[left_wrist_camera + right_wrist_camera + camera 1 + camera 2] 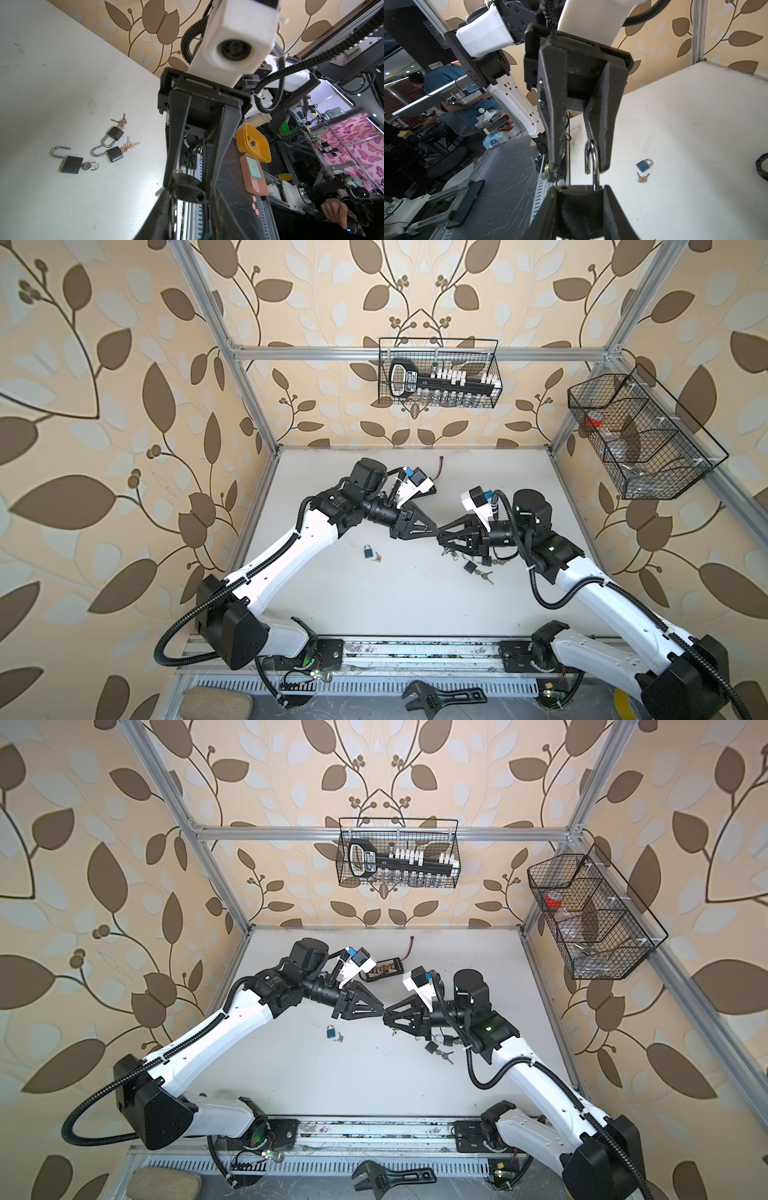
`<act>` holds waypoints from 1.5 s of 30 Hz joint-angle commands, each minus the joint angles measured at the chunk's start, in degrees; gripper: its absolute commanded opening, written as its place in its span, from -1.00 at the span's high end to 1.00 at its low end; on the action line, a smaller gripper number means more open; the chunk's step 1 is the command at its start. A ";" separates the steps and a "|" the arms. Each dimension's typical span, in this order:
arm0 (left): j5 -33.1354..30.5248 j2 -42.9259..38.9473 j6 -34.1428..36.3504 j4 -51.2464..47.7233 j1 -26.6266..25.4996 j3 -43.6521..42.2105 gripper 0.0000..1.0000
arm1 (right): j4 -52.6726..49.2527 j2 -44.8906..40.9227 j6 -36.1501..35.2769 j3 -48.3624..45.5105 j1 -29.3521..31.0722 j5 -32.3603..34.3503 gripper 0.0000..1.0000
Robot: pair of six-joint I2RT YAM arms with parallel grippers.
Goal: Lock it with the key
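My right gripper [579, 188] is shut on the body of a black padlock [579, 209], held above the middle of the table. Its chrome shackle [594, 162] stands swung open and points at my left gripper [192, 207]. The left jaws stand round the shackle [174, 207]: one finger is against it and a gap shows to the other. In both top views the two grippers meet tip to tip [439, 532] [385, 1012]. Whether a key sits in the held padlock is hidden by the fingers.
A blue padlock [368, 551] with loose keys [378, 559] lies left of centre. Three black padlocks [115, 153] with open shackles and keys [129, 145] lie under the right arm. A black device [382, 969] lies at the back, and wire baskets [438, 373] hang on the walls.
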 commanded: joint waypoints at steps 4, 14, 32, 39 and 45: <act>-1.06 -0.76 0.52 -0.38 -0.36 2.03 0.56 | 0.62 -0.91 -1.08 -0.60 -0.34 0.72 1.00; -3.46 -2.22 0.24 0.67 -0.31 1.36 0.99 | 2.30 -1.55 0.54 -1.09 -0.35 1.10 1.00; -8.04 -12.45 -16.50 24.21 -0.44 -8.68 1.00 | 17.66 -11.03 14.49 -4.78 -0.30 11.14 -0.99; -10.52 -15.93 -26.36 35.83 -0.86 -12.81 1.00 | 36.54 -12.04 24.52 -9.40 3.58 16.32 -0.98; -11.81 -17.53 -31.28 40.91 -1.96 -14.00 1.00 | 34.45 -10.69 15.64 -8.98 10.10 20.39 -0.78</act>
